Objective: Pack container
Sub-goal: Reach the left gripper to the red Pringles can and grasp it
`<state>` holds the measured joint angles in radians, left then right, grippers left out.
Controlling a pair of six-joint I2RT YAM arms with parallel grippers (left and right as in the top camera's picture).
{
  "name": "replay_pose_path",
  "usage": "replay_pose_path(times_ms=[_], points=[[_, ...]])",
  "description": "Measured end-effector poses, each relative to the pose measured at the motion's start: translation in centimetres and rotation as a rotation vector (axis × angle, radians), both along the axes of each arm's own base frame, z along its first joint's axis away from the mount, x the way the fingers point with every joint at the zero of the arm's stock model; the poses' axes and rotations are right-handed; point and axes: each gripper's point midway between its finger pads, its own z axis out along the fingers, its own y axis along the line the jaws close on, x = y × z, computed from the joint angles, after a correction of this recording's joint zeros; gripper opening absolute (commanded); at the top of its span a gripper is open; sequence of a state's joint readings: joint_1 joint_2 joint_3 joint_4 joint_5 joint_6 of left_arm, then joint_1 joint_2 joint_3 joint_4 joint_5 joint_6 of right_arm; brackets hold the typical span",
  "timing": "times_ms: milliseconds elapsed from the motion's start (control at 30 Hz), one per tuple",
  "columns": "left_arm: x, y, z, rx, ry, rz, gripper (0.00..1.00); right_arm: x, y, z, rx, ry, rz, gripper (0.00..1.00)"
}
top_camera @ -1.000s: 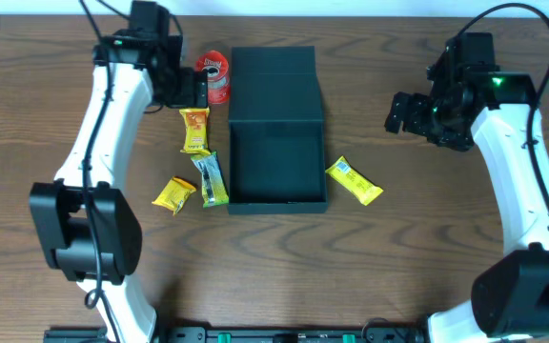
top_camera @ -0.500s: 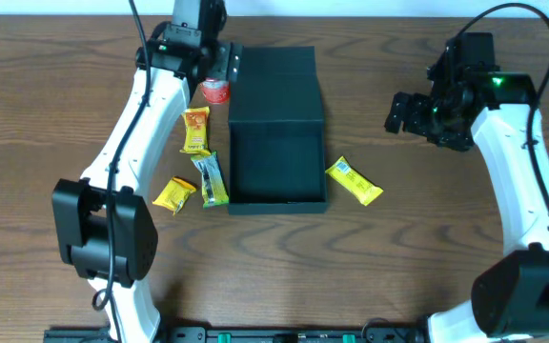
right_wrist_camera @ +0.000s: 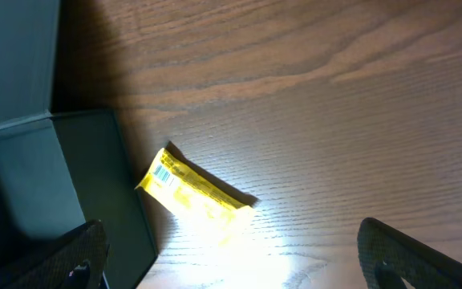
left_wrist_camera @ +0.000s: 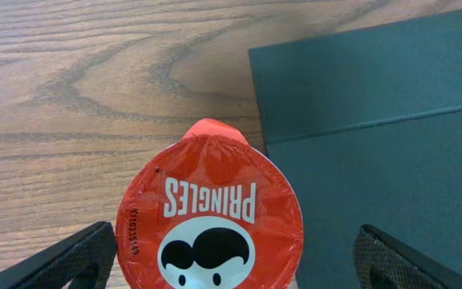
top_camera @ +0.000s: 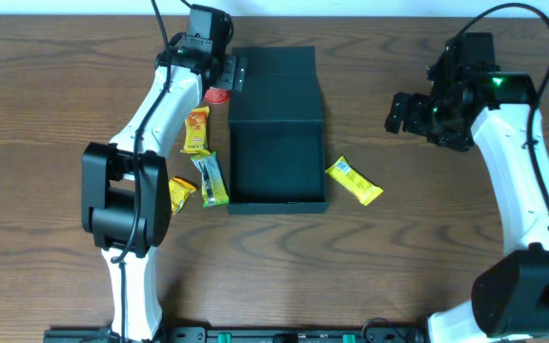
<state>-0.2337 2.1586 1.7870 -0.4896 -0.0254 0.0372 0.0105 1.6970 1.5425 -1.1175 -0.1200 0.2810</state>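
Centre of the overhead view, on the wooden table [top_camera: 408, 276]: the container [top_camera: 276, 204], dark, square and open, flap lid laid back flat toward the top edge.

Upper left, just beside the lid's left edge: the left gripper [top_camera: 225, 78], over the red can [top_camera: 217, 94]. In the left wrist view, fingertips [left_wrist_camera: 87, 261] spread wide at the two lower corners, with the can [left_wrist_camera: 211, 221] between them at bottom centre, Pringles lid facing the camera. Clear gap on the can's right side. Left finger very close to it; cannot tell whether touching. Not clamped on the can. Container lid filling the right half of that view.

Upper right of the overhead view, well apart from the container: the right gripper [top_camera: 398, 112], above bare table. Seen from the right wrist, fingertips [right_wrist_camera: 79, 257] far apart at the lower corners, holding nothing. Between them, higher in that frame, a yellow packet [right_wrist_camera: 195, 194], just beside the container's right wall.

Left of the container, overhead: an orange packet [top_camera: 194, 131] near the left wall, below the can. Lower down, a green bar [top_camera: 211, 179] close against that wall. Further left, a small packet [top_camera: 174, 193], yellow, partly hidden by the left arm.
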Motion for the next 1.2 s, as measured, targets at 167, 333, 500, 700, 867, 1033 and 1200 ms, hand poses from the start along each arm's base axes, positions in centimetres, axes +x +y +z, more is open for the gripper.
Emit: replay_pose_path(times_ms=[167, 333, 500, 700, 867, 1033, 1200], points=[[0.7, 0.0, 0.0, -0.011, -0.027, 0.021, 0.95, 0.0, 0.0, 0.0, 0.000, 0.000, 0.000, 0.99], [0.9, 0.2, -0.7, -0.012, -0.021, 0.047, 0.96, 0.0, 0.0, 0.0, 0.000, 0.000, 0.000, 0.99], [1.1, 1.1, -0.7, 0.028, -0.031, 0.088, 0.96, 0.0, 0.0, 0.0, 0.000, 0.000, 0.000, 0.99], [1.1, 1.4, -0.8, 0.032, -0.033, 0.107, 0.95, 0.0, -0.1, 0.0, -0.004, 0.000, -0.001, 0.99], [1.1, 1.4, -1.4, 0.017, -0.021, 0.131, 0.97, 0.0, -0.1, 0.0, -0.004, 0.000, -0.001, 0.99], [1.0, 1.4, -2.7, 0.001, 0.002, 0.161, 0.83, -0.1, -0.1, 0.0, -0.004, 0.005, -0.001, 0.99], [1.5, 1.2, -2.4, -0.017, -0.022, 0.169, 0.69, -0.2, -0.1, -0.1, -0.005, 0.008, -0.002, 0.99]])
